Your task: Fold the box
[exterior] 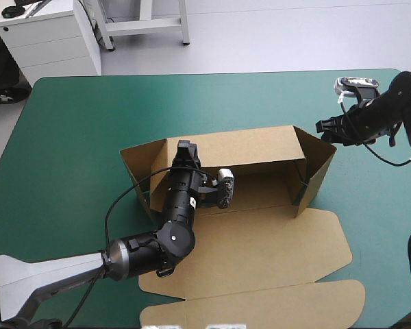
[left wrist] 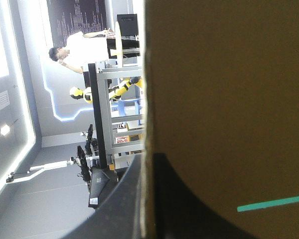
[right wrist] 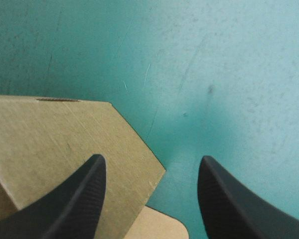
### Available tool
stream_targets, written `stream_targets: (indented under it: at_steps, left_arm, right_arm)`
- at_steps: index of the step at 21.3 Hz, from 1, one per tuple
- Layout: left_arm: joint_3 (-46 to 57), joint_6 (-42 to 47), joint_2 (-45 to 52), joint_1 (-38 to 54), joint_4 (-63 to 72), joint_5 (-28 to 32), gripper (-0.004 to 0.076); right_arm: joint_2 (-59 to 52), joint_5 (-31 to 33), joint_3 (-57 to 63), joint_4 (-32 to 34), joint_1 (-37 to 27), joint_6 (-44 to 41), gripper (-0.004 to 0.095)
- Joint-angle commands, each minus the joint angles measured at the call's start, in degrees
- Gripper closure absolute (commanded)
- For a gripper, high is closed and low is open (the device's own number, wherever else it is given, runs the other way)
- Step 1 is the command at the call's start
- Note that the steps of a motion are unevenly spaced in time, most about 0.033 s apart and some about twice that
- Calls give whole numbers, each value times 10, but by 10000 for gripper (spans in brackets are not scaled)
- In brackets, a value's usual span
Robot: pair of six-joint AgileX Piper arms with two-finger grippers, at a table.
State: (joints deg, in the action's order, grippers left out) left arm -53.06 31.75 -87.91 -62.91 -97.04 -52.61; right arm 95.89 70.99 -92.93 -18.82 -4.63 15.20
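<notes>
Left tool (exterior: 186, 152): clamped on the raised far wall of the brown box (exterior: 260, 240), mid-table. Right tool (exterior: 327, 128): spread apart, just beside the box's right end flap, over the teal-green table (exterior: 89, 116). Lid flat on the near side.

Box (exterior: 260, 233): plain brown board, unprinted, darker only where the raised walls shade the inside. Table cover (exterior: 192, 103): even teal-green, with faint pale scratches and a few dark specks in the right wrist view. Right gripper (right wrist: 152, 160): fingers (right wrist: 77, 204) black with a fine woven grain. Left arm (exterior: 171, 212): black, grey farther back.
</notes>
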Motion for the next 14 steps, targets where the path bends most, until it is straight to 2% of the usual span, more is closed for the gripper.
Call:
stream_targets:
  at_steps: [1, 7, 14]
  left_arm:
    - [-14, 4, 23, -3, -63, -19, 734]
    - [-14, 4, 23, -3, -63, -23, 734]
    - [-14, 8, 23, -3, -63, -23, 734]
  right_arm:
    - [-37, 9, 16, -23, -3, 13, 392]
    - [-78, 5, 97, -55, -3, 47, 392]
    - [-153, -71, 244, -127, -3, 149, 393]
